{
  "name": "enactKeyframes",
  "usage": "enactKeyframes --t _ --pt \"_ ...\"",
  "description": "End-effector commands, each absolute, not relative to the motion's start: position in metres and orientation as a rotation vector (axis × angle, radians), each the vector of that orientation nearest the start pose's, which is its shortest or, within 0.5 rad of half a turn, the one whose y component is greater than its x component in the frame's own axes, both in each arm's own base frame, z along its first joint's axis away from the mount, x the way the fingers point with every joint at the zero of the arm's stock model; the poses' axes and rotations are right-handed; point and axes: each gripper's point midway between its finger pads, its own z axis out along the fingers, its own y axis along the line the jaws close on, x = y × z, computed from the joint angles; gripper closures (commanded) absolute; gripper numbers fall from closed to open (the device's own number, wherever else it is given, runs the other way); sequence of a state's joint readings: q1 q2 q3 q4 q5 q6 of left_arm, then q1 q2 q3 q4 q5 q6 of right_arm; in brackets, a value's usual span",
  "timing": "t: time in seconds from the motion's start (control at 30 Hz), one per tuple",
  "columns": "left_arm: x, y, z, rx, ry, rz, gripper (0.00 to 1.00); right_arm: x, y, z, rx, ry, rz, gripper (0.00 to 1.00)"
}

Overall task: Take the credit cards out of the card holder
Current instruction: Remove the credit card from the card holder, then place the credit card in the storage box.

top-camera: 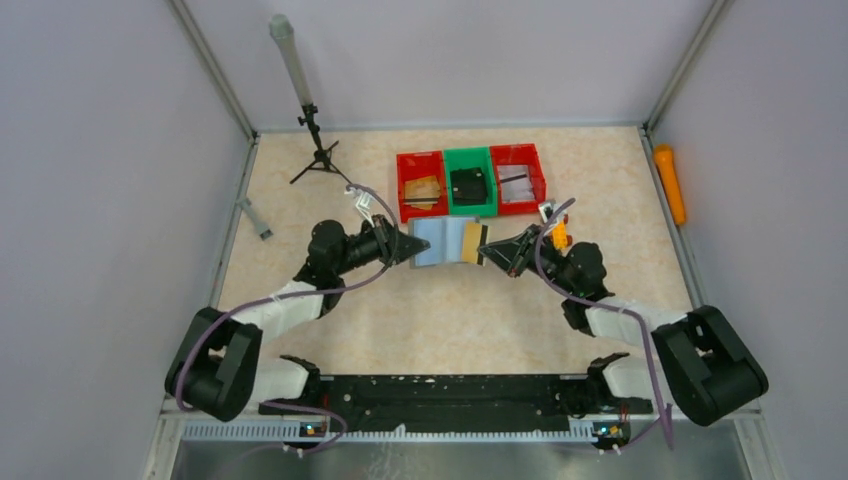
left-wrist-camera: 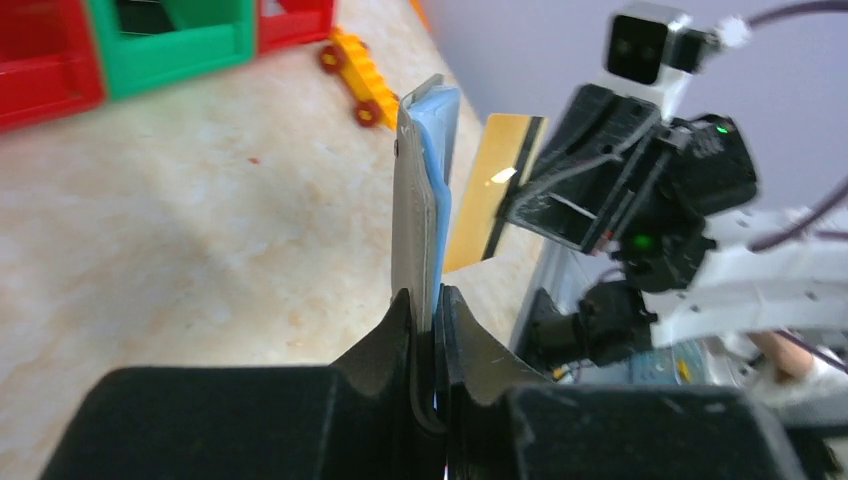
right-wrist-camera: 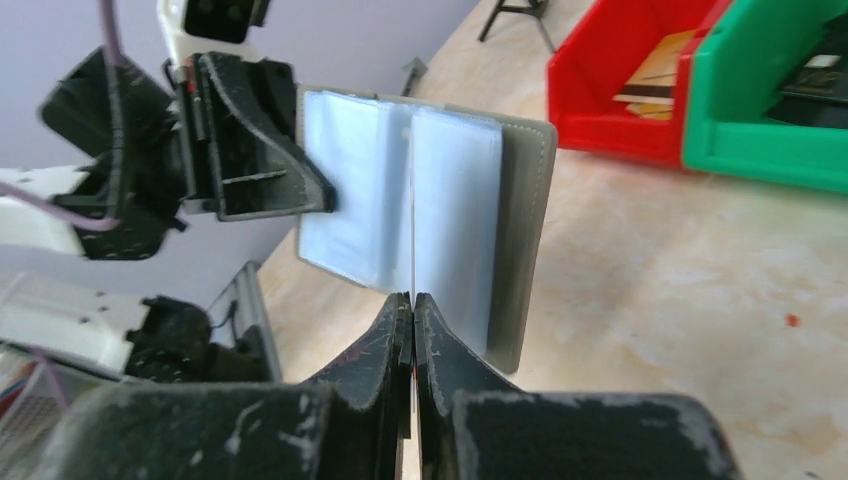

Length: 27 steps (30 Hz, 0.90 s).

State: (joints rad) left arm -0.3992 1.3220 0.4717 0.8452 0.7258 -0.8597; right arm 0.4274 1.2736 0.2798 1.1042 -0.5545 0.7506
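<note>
No lettering, number or brand is legible anywhere: the card holder (right-wrist-camera: 440, 200), the gold credit card (left-wrist-camera: 492, 190) and the bins (top-camera: 469, 152) show none.

At the card holder (top-camera: 440, 241), the left tool (top-camera: 408, 245) is blocking the left edge, and the right tool (top-camera: 490, 250), pinching a card (top-camera: 473, 242), is blocking the right. Just behind the holder, a red bin (top-camera: 420, 157), a green bin (top-camera: 467, 153) and another red bin (top-camera: 514, 150) are walling off the way. In front of the holder, bare surface (top-camera: 450, 310) is lying open. A yellow toy (top-camera: 561, 236) is sitting to its right, and a tripod (top-camera: 318, 150) is standing well behind-left.
</note>
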Motion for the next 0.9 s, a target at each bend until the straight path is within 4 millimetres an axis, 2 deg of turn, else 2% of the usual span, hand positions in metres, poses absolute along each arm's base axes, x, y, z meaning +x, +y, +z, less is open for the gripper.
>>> enactKeyframes --t 0.0,0.1,0.13,0.3,0.37,0.5,0.6,0.7,0.77,0.87 --pt "0.290 -0.233 0.184 0.101 1.863 -1.180 0.92 0.278 0.227 0.177 -0.243 1.657 1.095 1.00" --pt "0.294 -0.212 0.192 0.027 1.832 -1.048 0.96 0.282 0.224 0.180 -0.291 1.655 1.015 1.00" --pt "0.296 -0.202 0.192 -0.012 1.827 -0.991 1.00 0.284 0.226 0.181 -0.323 1.657 0.986 1.00" --pt "0.299 -0.134 0.196 -0.296 1.783 -0.668 1.00 0.291 0.259 0.178 -0.517 1.726 0.775 1.00" --pt "0.295 -0.116 0.203 -0.366 1.733 -0.610 1.00 0.299 0.269 0.180 -0.569 1.739 0.690 1.00" --pt "0.291 -0.096 0.209 -0.440 1.665 -0.557 1.00 0.324 0.285 0.185 -0.644 1.754 0.598 1.00" --pt "0.290 -0.085 0.208 -0.490 1.661 -0.511 1.00 0.341 0.305 0.182 -0.782 1.753 0.567 1.00" --pt "0.289 -0.074 0.204 -0.560 1.671 -0.461 1.00 0.368 0.319 0.178 -0.839 1.788 0.499 1.00" --pt "0.289 -0.071 0.203 -0.580 1.669 -0.444 1.00 0.390 0.329 0.186 -0.862 1.791 0.449 1.00" --pt "0.290 -0.069 0.203 -0.585 1.670 -0.434 1.00 0.417 0.337 0.175 -0.889 1.839 0.356 1.00"
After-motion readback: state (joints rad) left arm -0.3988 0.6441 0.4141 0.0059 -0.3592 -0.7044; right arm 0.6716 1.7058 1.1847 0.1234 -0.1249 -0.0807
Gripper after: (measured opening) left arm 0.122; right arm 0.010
